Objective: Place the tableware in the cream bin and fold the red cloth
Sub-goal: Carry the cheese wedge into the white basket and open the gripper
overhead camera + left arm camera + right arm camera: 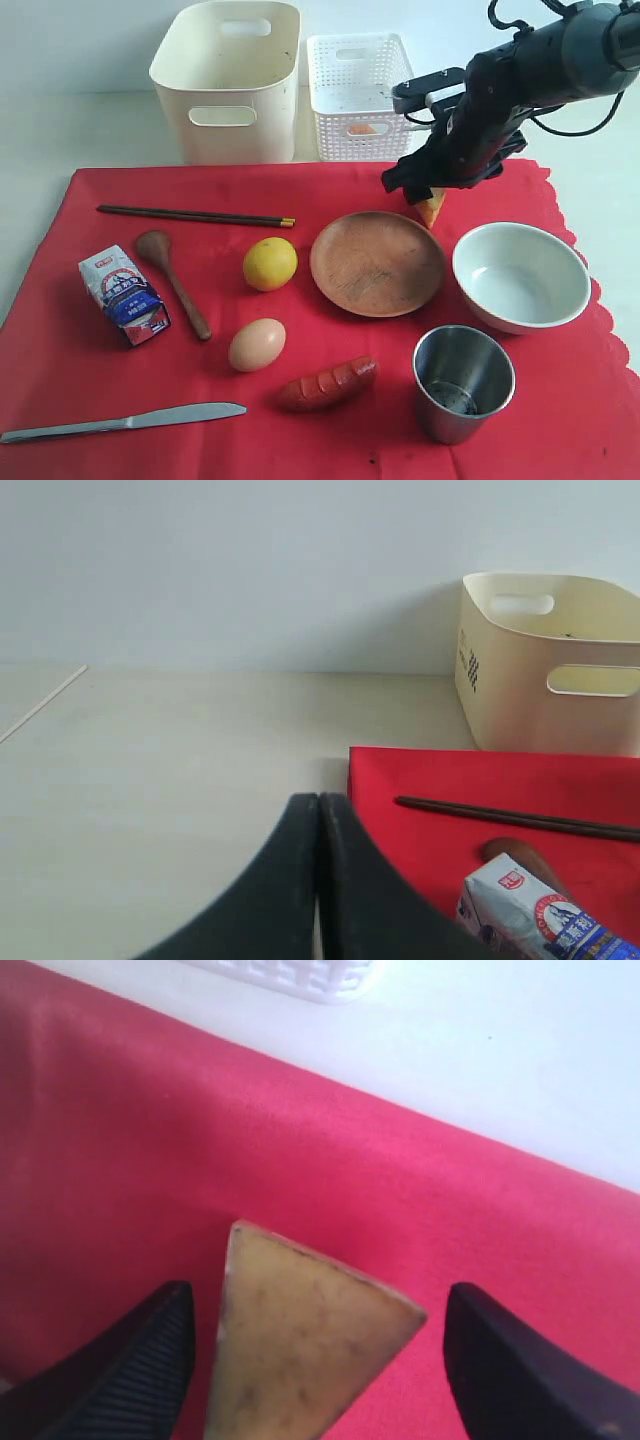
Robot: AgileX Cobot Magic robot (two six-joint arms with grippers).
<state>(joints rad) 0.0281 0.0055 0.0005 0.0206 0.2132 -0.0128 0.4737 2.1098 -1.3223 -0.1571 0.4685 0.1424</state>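
Note:
The red cloth [60, 370] lies flat, and on it are the dark chopsticks [195, 215], wooden spoon [172, 280], silver knife [120, 422], wooden plate [377, 263], white bowl [520, 275] and steel cup [462, 382]. Behind the cloth stands the cream bin [228, 85], which looks empty. My right gripper [425, 195] hangs over the cloth's far edge, behind the plate. Its jaws stand open on either side of a tan food wedge [300, 1350] with gaps on both sides. My left gripper [319, 802] is shut with nothing in it, beside the cloth's near-left corner, and is absent from the exterior view.
A white lattice basket [357, 95] stands to the right of the bin. A lemon [270, 263], an egg [257, 345], a sausage [328, 385] and a small blue-white carton [125, 295] lie among the tableware. Pale bare table [150, 770] lies left of the cloth.

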